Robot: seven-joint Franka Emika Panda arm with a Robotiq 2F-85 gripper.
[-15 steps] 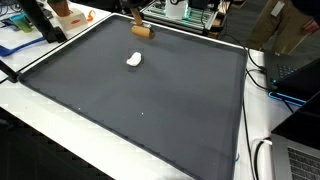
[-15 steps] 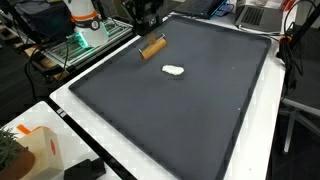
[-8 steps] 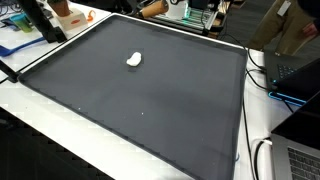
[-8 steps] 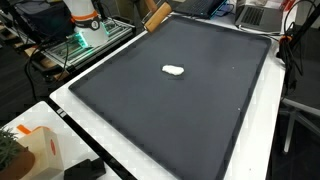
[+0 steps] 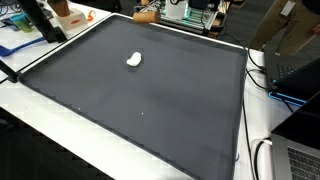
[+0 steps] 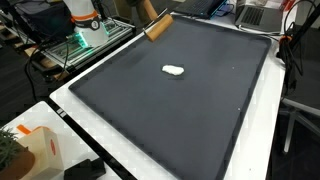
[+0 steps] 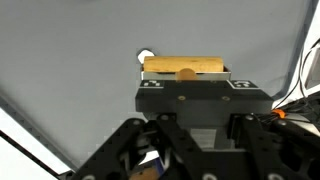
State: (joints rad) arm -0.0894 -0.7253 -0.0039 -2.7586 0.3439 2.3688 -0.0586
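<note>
Fingers (image 6: 148,12) pinch a wooden roller by its handle and hold it tilted in the air, right over one edge of the dark mat (image 6: 190,110) that covers the white surface (image 6: 110,135). A small white lump (image 6: 174,70) lies on the mat, well apart from the roller and close to the mat's middle.

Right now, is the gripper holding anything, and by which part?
Yes. The gripper is shut on the wooden roller's handle. In the wrist view the handle is at about the middle of the roller's length, and both ends stick out sideways.
</note>
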